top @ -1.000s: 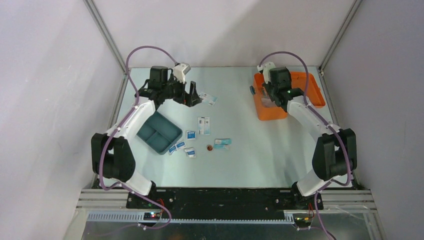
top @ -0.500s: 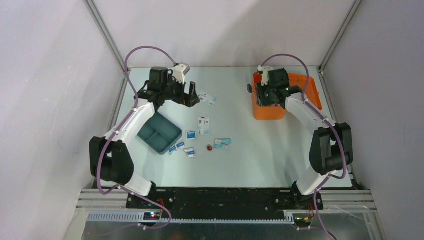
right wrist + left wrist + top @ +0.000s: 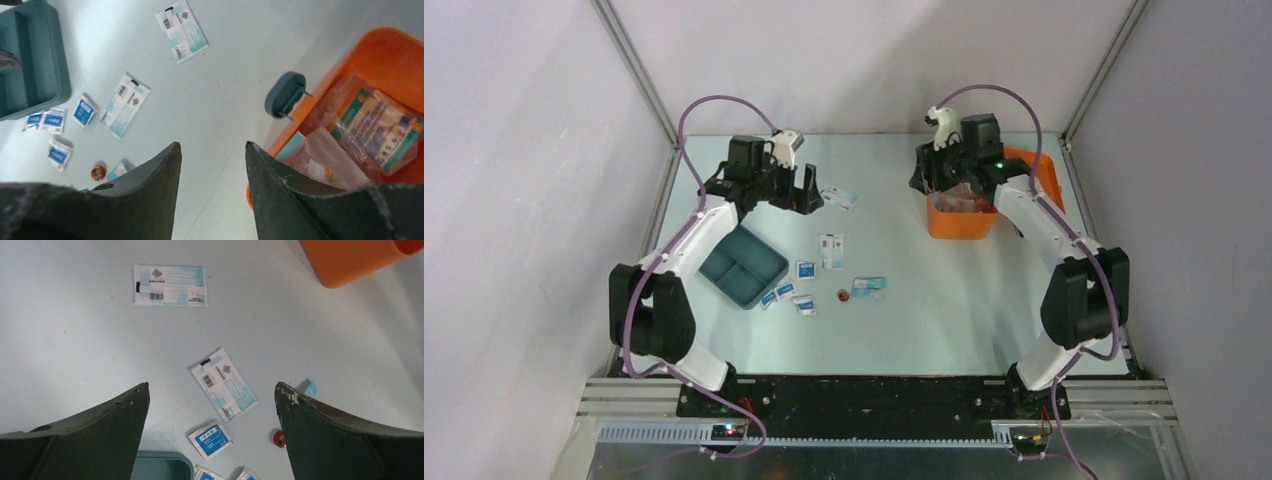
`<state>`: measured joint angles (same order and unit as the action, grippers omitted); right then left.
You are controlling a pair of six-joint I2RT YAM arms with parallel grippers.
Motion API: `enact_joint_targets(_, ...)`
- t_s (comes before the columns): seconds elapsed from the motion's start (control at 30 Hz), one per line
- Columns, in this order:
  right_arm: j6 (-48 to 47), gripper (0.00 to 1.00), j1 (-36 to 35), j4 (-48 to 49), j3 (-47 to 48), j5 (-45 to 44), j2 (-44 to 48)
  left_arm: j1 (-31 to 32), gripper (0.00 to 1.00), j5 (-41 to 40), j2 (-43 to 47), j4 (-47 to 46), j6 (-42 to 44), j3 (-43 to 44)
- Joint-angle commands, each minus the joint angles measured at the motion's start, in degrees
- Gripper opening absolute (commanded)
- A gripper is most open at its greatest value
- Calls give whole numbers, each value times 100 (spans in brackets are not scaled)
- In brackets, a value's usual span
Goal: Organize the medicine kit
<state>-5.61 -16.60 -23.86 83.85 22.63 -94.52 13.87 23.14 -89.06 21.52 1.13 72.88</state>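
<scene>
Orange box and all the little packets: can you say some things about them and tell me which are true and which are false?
1. The orange box holds packets. True.
2. The teal tray sits inside the orange box. False: it lies on the table, far to the left of the box.
3. The left end effector grips a packet. False: it is open and empty.
4. A small red round thing lies on the table near loose packets. True.
5. The right end effector is shut tight. False: it is open.
</scene>
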Motion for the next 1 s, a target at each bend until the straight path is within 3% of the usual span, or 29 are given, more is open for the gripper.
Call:
enact_joint_targets(0.0, -30, 54, -400, 471, 516, -626, -553, 28, 100, -269, -137, -245, -263, 243)
enact_joint_targets(0.3, 166, 56, -909, 668, 1687, -1759, -1854, 29, 99, -786, -328, -363, -428, 198)
enact_joint_targets(0.43, -192, 58, -1002, 700, 1915, -2295, -2111, 28, 99, -1118, -455, -390, -504, 228)
enact_joint_targets(0.57, -810, 66, -1025, 1175, 1614, -3427, -1943, 33, 99, -1408, -414, -391, -491, 186)
enact_joint_targets(0.7, -996, 85, -847, 1325, 1113, -3718, -1677, -51, 100, -1768, -213, -331, -480, 15)
enact_joint_targets(0.77, -897, 89, -711, 1176, 909, -3629, -1557, -132, 100, -1848, -92, -277, -481, -88)
enact_joint_targets(0.97, -806, 81, -472, 978, 294, -3524, -1153, -561, 99, -2643, 393, 78, -462, -391)
